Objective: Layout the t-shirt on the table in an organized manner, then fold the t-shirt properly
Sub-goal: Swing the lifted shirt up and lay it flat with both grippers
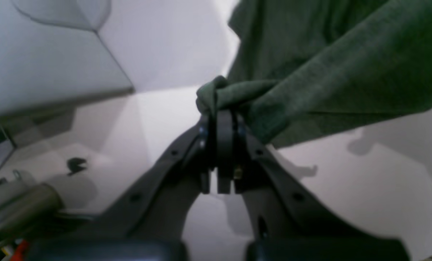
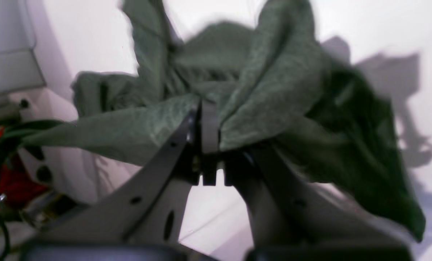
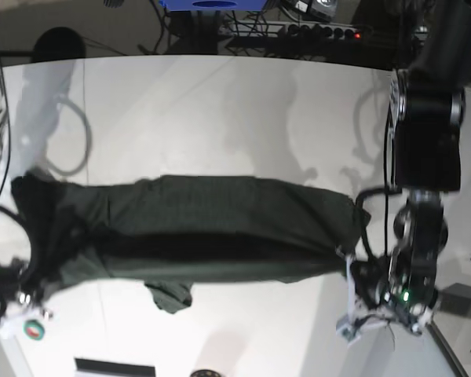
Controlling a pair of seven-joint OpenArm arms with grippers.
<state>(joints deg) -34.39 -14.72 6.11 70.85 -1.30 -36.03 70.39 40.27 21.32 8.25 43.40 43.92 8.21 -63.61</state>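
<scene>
The white table (image 3: 220,102) fills nearly the whole base view, glossy and streaked with soft shadows. Across its middle the dark green t-shirt (image 3: 204,228) is stretched into a long, wrinkled band running side to side, one loose flap drooping from its lower edge toward the near side. Each end of that band is caught by an arm. At the band's right end in the base view, the left gripper (image 1: 221,114) has its jaws pressed together on a small bunched knot of fabric; the rest of the cloth fans away up and to the right of the fingertips (image 1: 223,125), with bare tabletop showing beneath. At the opposite end, the right gripper (image 2: 209,108) is likewise clamped tight on the shirt, and here the fabric (image 2: 273,87) billows over and around both sides of the fingers (image 2: 209,127), rising in two crumpled peaks beyond them and hanging in a darker fold to the right.
</scene>
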